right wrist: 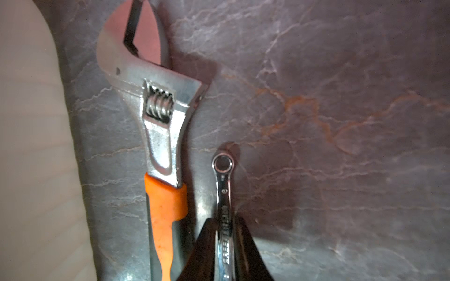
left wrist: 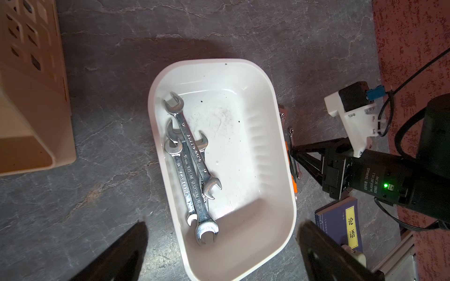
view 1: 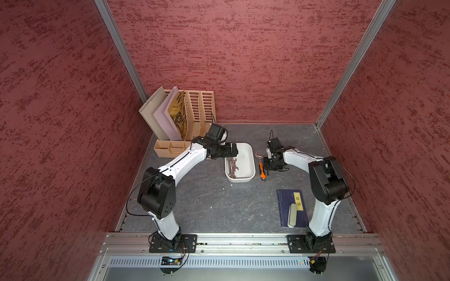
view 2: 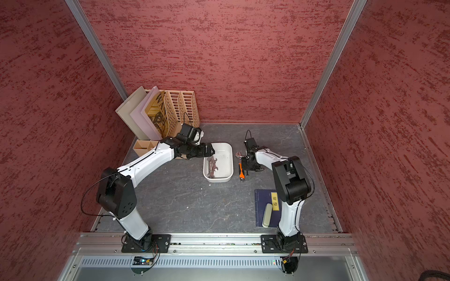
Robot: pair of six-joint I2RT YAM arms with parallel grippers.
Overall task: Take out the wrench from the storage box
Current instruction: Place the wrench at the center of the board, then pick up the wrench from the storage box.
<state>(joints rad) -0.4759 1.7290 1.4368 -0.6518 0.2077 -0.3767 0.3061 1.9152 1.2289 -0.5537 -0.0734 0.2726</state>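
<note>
Four open-ended wrenches lie crossed in a heap along one long side of the white storage box on the grey marbled tabletop. Two more tools lie outside it. One adjustable wrench with an orange handle sits just beside the box's right wall and parallel to it, and one small ring-ended wrench sits just beside that, the two not touching in the right wrist view. The left arm reaches over the box's far left corner, the left jaws spread wide and empty above the tub, one finger showing to each side of it in the left wrist view. The right arm bends down over the two outside tools; the right jaws stand narrowly on either side of the small wrench's shank, and whether they pinch it cannot be told. At the back left stands one tan slatted file rack holding three flat boards, with one small tan divided tray in front of it. Near the right arm's base lies one dark blue book with a yellow label, and one pale oblong case rests on its cover.
</note>
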